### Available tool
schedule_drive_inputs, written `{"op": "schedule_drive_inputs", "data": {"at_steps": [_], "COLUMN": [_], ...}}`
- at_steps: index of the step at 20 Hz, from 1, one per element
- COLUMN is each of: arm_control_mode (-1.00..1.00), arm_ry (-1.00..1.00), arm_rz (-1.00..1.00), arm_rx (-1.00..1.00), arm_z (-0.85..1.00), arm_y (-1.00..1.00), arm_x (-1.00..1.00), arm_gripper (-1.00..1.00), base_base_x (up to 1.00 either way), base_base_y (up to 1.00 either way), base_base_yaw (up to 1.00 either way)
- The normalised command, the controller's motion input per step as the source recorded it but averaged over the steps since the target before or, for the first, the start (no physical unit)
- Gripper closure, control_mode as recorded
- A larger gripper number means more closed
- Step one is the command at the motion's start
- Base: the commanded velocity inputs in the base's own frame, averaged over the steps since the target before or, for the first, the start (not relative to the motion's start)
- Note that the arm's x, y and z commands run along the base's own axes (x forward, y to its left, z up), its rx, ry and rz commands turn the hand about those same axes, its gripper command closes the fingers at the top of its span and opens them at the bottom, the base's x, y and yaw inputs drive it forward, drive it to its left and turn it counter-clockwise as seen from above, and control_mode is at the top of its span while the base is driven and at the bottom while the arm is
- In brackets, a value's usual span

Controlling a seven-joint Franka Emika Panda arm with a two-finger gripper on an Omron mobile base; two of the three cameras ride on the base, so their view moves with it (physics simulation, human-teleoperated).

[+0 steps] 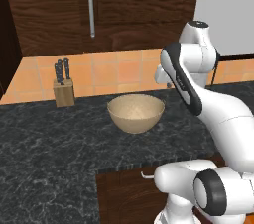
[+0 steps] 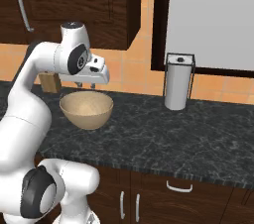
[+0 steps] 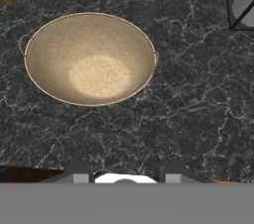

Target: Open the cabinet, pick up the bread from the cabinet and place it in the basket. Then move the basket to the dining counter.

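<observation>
a black speckled counter (image 1: 49, 143) runs below an orange tiled wall (image 1: 114, 72), with the dark wood cabinet (image 1: 54, 5) hanging above it, door shut and its long silver handle (image 1: 90, 5) upright. the basket (image 1: 136, 113) stands on the counter, upright and with nothing inside, well apart from the knife block (image 1: 64, 91) at the wall to its left and from a paper towel roll in a black holder to its right. the arm rises from the base, bends forward at the elbow and carries its wrist level above the counter, so that the hand points straight down. the gripper (image 2: 84, 85) hangs over the counter just beside the basket's near rim, clear of it and above it. in the hand view the two fingertips (image 3: 79, 173) stand apart at the bottom edge with part of the robot's white body showing between them; the jaws are partly spread and hold nothing. the bread is not to be made out, the cabinet being closed.
</observation>
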Motion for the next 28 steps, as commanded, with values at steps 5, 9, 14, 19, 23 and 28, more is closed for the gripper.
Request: {"op": "schedule_drive_inputs", "data": {"at_steps": [5, 9, 14, 19, 23, 28], "arm_control_mode": [-1.0, -1.0, -1.0, -1.0, -1.0, -1.0], "arm_ry": [-0.02, -0.38, -0.43, -0.38, -0.34, -0.28], "arm_rz": [0.05, 0.02, 0.01, 0.01, 0.03, 0.03], "arm_rx": [-0.03, -0.06, -0.02, 0.0, 0.01, 0.01], "arm_z": [-0.1, 0.42, 0.87, 0.91, 0.9, 0.58], "arm_y": [0.19, 0.66, 0.8, 0.69, 0.39, 0.42], "arm_x": [-0.53, -0.61, -0.16, 0.0, 0.03, 0.33], "arm_gripper": [-1.0, -1.0, -1.0, -1.0, -1.0, -1.0], "base_base_x": [0.0, 0.0, 0.0, 0.0, 0.0, 0.0], "base_base_y": [0.0, 0.0, 0.0, 0.0, 0.0, 0.0], "base_base_yaw": [0.0, 0.0, 0.0, 0.0, 0.0, 0.0]}}
